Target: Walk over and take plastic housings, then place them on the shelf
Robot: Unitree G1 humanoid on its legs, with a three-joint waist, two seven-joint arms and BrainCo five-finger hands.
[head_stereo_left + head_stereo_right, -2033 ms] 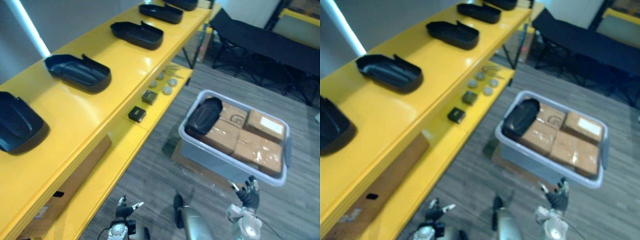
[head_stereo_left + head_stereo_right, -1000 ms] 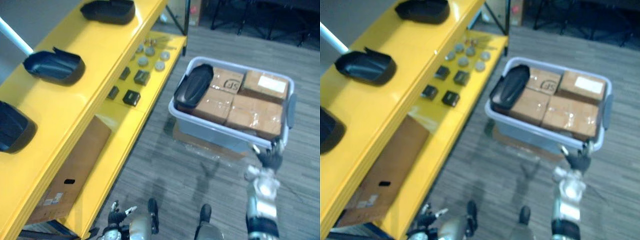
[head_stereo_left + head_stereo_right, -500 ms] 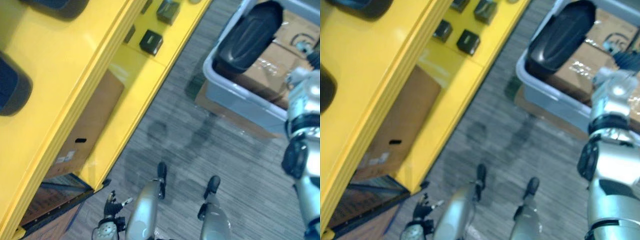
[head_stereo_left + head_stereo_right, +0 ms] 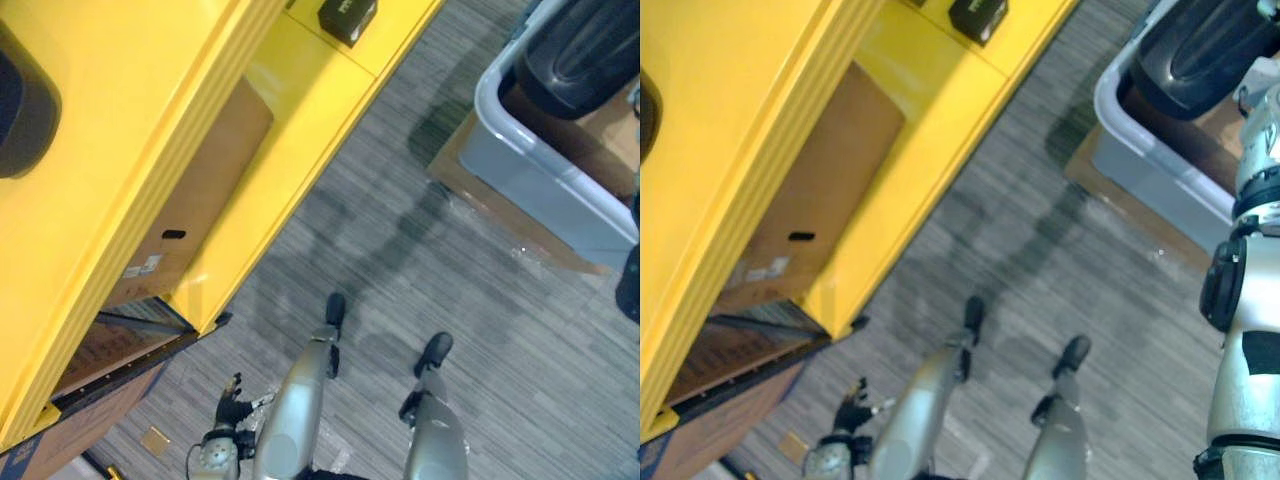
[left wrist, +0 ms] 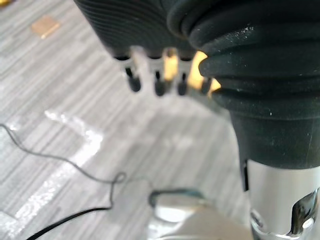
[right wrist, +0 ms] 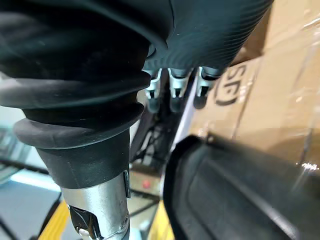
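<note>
A black plastic housing (image 4: 585, 50) lies in a grey bin (image 4: 540, 170) on the floor, resting on taped cardboard boxes (image 6: 280, 100). My right hand (image 6: 172, 95) hovers just above this housing (image 6: 240, 200) with its fingers straight and nothing in them; its arm (image 4: 1250, 300) rises along the right edge. Low beside my body hangs my left hand (image 4: 228, 408), its fingers (image 5: 157, 82) relaxed over the floor and holding nothing. Another black housing (image 4: 15, 100) sits on the top of the yellow shelf (image 4: 150, 130), at the left edge.
The yellow shelf runs along my left, with a small black box (image 4: 347, 15) on its lower level and a cardboard carton (image 4: 190, 200) beneath. Grey plank floor (image 4: 400, 260) lies between the shelf and the bin.
The camera has tipped down and come closer to the bin. My right arm has risen from low at my side up over the housing in the bin. The left hand stays low.
</note>
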